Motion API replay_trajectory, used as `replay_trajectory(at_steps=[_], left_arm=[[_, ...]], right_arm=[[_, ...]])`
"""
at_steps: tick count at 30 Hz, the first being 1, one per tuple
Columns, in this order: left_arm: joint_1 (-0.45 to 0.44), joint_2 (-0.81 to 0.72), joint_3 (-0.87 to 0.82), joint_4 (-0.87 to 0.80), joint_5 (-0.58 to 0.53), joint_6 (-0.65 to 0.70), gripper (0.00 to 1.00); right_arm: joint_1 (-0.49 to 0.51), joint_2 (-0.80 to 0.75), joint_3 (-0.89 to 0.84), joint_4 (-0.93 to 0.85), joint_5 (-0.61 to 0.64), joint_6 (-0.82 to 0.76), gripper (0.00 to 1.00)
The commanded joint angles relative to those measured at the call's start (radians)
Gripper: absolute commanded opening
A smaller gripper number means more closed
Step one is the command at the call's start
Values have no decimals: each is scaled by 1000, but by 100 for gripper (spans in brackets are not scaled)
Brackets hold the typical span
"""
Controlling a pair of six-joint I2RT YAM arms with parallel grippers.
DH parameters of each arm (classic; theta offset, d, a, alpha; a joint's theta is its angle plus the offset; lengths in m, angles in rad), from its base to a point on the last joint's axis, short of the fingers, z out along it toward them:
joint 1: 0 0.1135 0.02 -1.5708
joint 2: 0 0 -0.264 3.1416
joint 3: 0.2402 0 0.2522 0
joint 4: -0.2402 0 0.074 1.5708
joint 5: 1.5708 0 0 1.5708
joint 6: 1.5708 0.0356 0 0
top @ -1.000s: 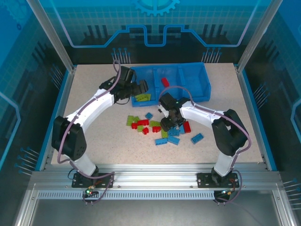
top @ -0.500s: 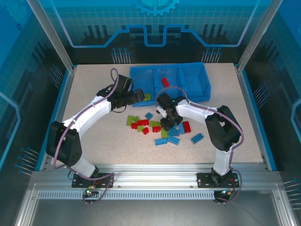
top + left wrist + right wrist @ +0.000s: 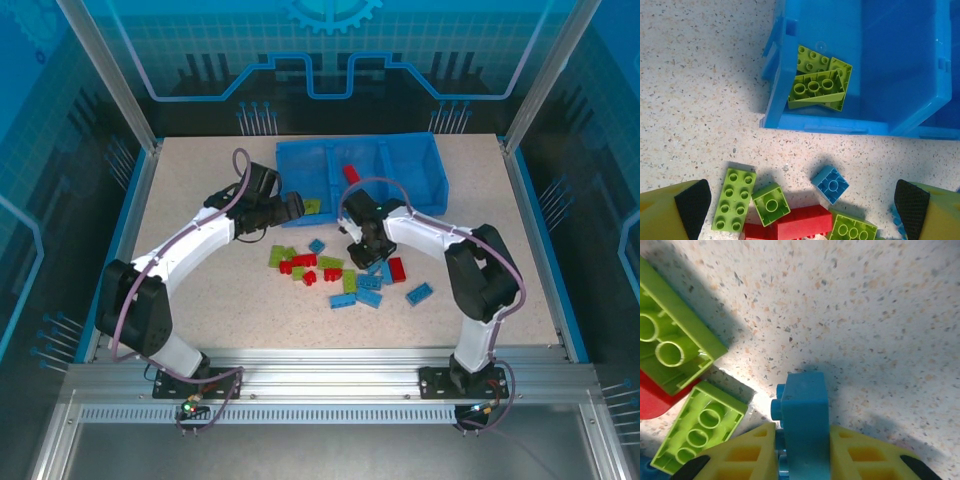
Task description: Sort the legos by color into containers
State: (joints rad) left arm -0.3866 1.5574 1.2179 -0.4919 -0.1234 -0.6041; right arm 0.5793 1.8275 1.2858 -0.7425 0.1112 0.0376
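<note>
Two grippers on the go, both close to the near side of the blue tray (image 3: 425, 205). My right gripper (image 3: 366, 256) is clenched on a light blue brick (image 3: 803, 410). The brick is pinched on edge between the yellow fingers (image 3: 742, 452), studs poking out sideways, with the speckled surface (image 3: 865, 315) behind it. That gripper sits just in front of the tray's middle compartment, at the tray-side edge of the loose pile (image 3: 335, 275). Right by the held brick are two lime green bricks (image 3: 697, 432) and a sliver of something red.

My left gripper (image 3: 291, 207) is released, jaws spread wide with nothing between them, hanging by the tray's front left corner. Its wrist camera looks down on a few lime green pieces (image 3: 817, 85) stacked in the tray's left compartment, close to the front wall. Just outside that wall, on the surface, lie a small blue square brick (image 3: 830, 184), a long green brick (image 3: 733, 199), a small green brick (image 3: 771, 202) and a red brick (image 3: 795, 225). One red piece (image 3: 350, 172) sits in the tray's middle compartment. Everything else, red, green and blue, is scattered in front of the tray between my two arms.
</note>
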Motion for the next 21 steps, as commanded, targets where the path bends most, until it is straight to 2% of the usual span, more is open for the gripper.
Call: replay_trajectory(at_steps=[1, 5, 8, 14, 21], left_arm=[[11, -32, -23, -13, -21, -8, 99], [10, -38, -48, -21, -21, -6, 99], [11, -52, -80, -14, -21, -14, 99], [11, -65, -125, -2, -5, -32, 99], [-17, -66, -158, 5, 11, -38, 99]], right_arm=[[-46, -95, 48, 15, -64, 48, 26], [-178, -175, 55, 86, -184, 148, 24], [-281, -193, 81, 110, -214, 213, 24], [-432, -140, 175, 120, -190, 321, 23], [-482, 63, 410, -11, -105, 309, 23]])
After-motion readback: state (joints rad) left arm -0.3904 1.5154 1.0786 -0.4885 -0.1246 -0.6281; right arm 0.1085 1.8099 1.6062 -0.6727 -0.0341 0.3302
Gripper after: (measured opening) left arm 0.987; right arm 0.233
